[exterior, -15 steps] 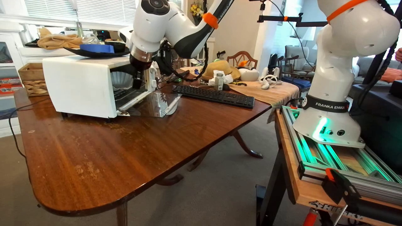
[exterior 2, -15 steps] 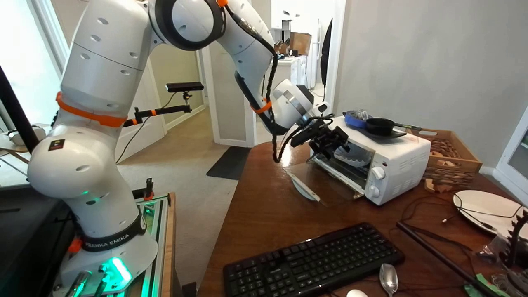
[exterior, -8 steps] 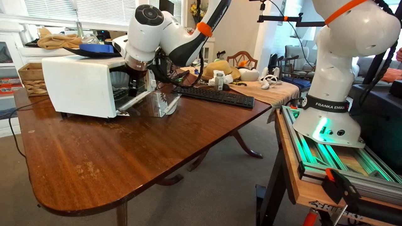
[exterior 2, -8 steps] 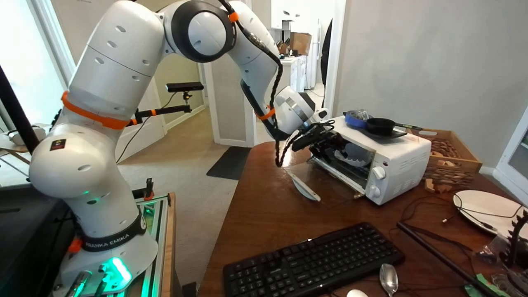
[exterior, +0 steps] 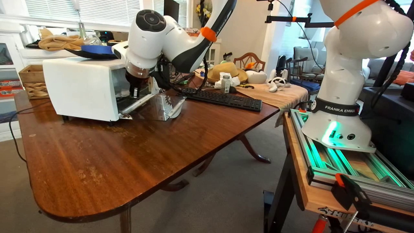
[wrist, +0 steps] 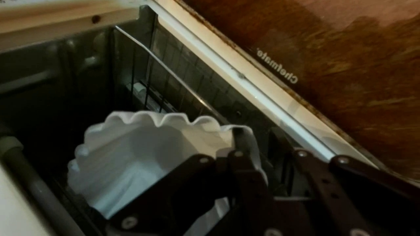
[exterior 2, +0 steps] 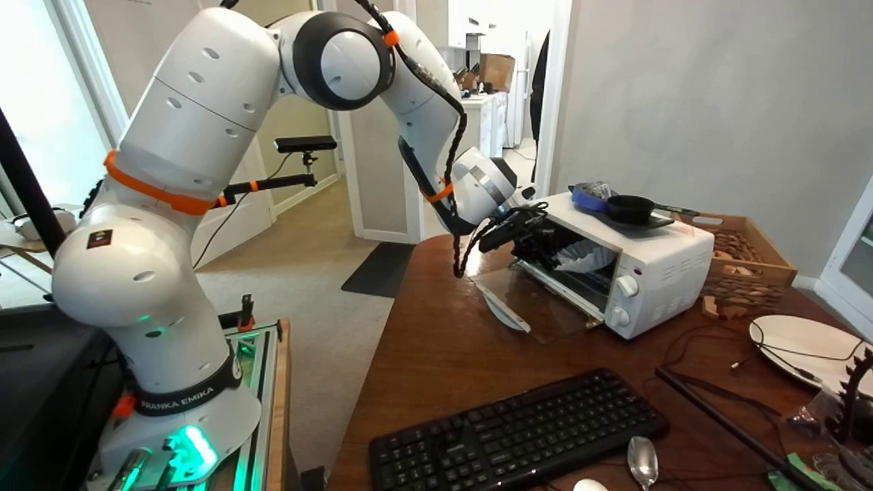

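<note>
A white fluted bowl with a wavy rim lies tilted inside the white toaster oven, whose glass door is folded down. My gripper reaches through the oven's front opening in both exterior views. In the wrist view one finger is inside the bowl against its wall. Outside the rim stands the opposite finger, with a dark gap between it and the wall. The jaws are part way apart, with the bowl's edge between them. Below the rim, the gripper's linkage hides part of the bowl.
On the oven's top rest a black pan and a blue item. A wire rack runs inside the oven near its front edge. A wicker basket, a white plate, cables, a keyboard and a spoon surround it.
My gripper has moved down and further into the oven, and its jaws have come closer together. The white bowl has shifted and tilted inside the oven.
</note>
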{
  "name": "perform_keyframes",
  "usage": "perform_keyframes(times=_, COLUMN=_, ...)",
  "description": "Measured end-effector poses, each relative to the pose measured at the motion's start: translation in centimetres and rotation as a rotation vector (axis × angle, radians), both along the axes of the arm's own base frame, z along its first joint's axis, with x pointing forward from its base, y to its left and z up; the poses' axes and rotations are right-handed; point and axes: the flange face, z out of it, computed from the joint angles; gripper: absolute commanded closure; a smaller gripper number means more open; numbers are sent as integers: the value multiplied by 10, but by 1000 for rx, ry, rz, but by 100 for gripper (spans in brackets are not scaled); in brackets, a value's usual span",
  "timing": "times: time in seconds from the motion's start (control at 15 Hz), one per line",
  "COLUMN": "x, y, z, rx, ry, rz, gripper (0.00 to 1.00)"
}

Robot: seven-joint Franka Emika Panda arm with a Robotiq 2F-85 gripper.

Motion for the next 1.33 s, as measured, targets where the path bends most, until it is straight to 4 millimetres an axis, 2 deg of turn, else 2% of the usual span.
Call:
perform_keyframes(times=0.07, x=0, y=1, z=0, rx=-2, ry=-1, rz=1, gripper=53)
perform_keyframes(times=0.2, x=1, y=0, z=1, rx=-3, ry=-5, rz=0, gripper=38)
perform_keyframes(times=0.27, x=3, y=-1, z=3, rx=-5, ry=-8, rz=-3, gripper=41)
perform_keyframes(times=0.33, x=5, y=-3, z=4, rx=-7, ry=-12, rz=-7, gripper=73)
perform_keyframes(times=0.4, x=6, y=-5, z=5, rx=-12, ry=-16, rz=-12, gripper=69)
perform_keyframes(times=0.47, x=7, y=-6, z=6, rx=-15, ry=-20, rz=-16, gripper=70)
perform_keyframes(times=0.73, x=1, y=5, z=3, rx=-20, ry=-28, rz=-28, gripper=100)
perform_keyframes(times=1.0, x=-9, y=17, z=0, rx=-41, ry=-57, rz=-53, gripper=98)
perform_keyframes(times=1.33, x=-21, y=28, z=28, rx=-76, ry=-145, rz=-107, gripper=100)
